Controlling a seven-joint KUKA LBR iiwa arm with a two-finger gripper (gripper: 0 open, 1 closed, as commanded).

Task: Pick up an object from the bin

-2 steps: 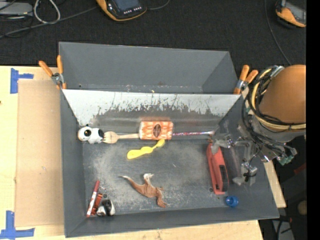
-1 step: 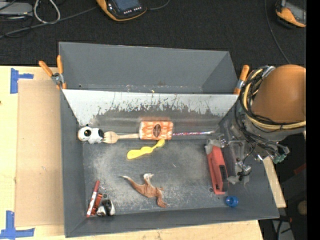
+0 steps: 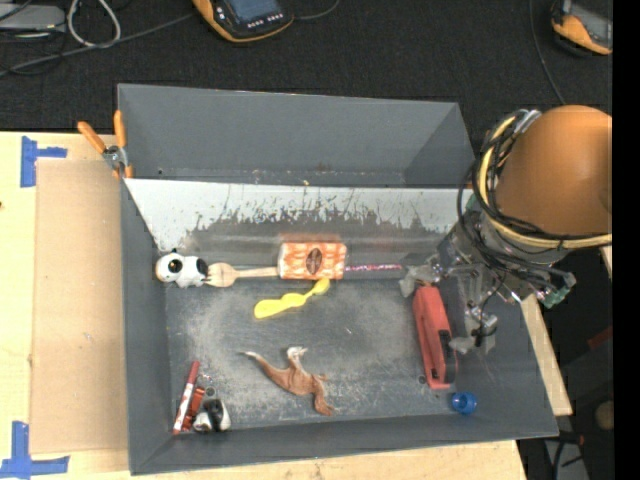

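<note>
The gripper point(image 3: 466, 316) hung low by the right wall of the bin point(image 3: 300, 143), just beside a long red bar point(image 3: 433, 340) lying along that wall; whether it was spread or pressed together could not be told. A small blue ball point(image 3: 461, 402) sat near the front right corner. A brown dinosaur figure point(image 3: 296, 376) and a yellow strip point(image 3: 288, 302) lay well apart towards the middle.

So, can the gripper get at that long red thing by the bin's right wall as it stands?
Probably yes. The gripper hangs just beside the long red thing, nothing lies on it, and the small blue ball sits off its lower end. The close right wall might crowd the approach.
</note>
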